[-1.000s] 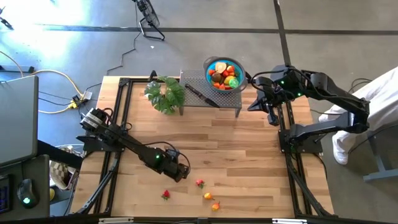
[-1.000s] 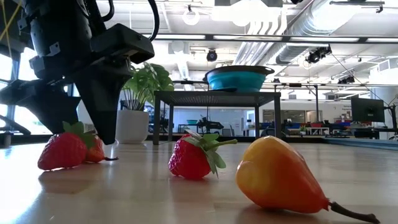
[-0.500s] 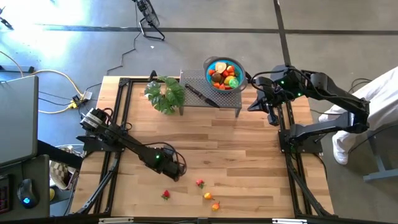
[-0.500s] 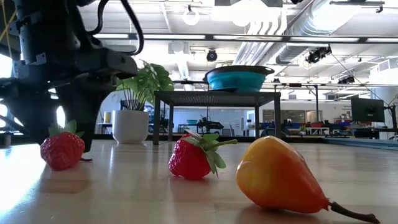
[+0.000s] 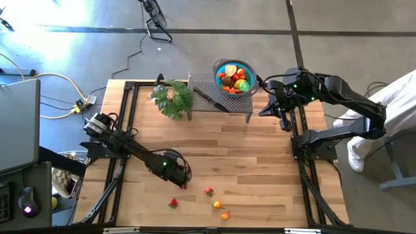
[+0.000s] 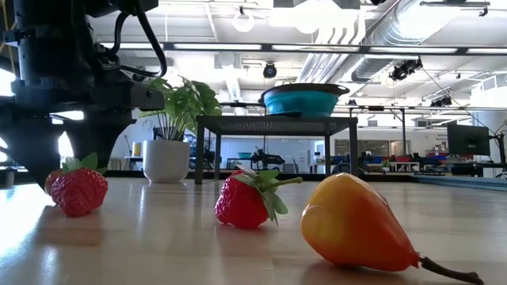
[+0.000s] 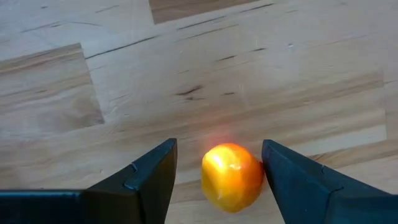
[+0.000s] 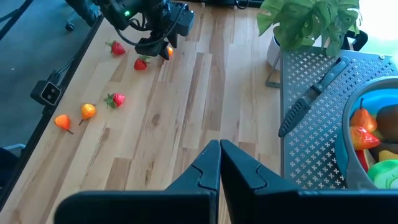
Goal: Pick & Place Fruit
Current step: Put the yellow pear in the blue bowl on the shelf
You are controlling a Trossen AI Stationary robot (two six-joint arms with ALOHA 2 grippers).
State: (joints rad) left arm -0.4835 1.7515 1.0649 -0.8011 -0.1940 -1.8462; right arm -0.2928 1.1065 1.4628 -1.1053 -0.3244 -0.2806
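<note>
A robot's left hand hangs low over the wooden worktop, its two dark fingers parted on either side of a small orange-yellow fruit. The fruit lies on the boards just beside one finger, with a clear gap to the other. Nothing is gripped.

From above, that hand sits left of centre, with a wide stretch of bare wood between it and the raised mesh rack at the far edge. The fruit between its fingers is hidden there. A strawberry, a second strawberry and two orange pieces lie scattered near the front edge.

The table-level camera shows what the overhead one cannot: a glossy pear-shaped piece with a thin stem, leafy strawberries, and the dark bulk of the left arm at the side.

The right hand has its fingers pressed together and holds nothing; it hovers by the right end of the rack. Its camera looks down on a black-handled knife lying on the mesh, a potted plant and the blue bowl already holding several fruits.
</note>
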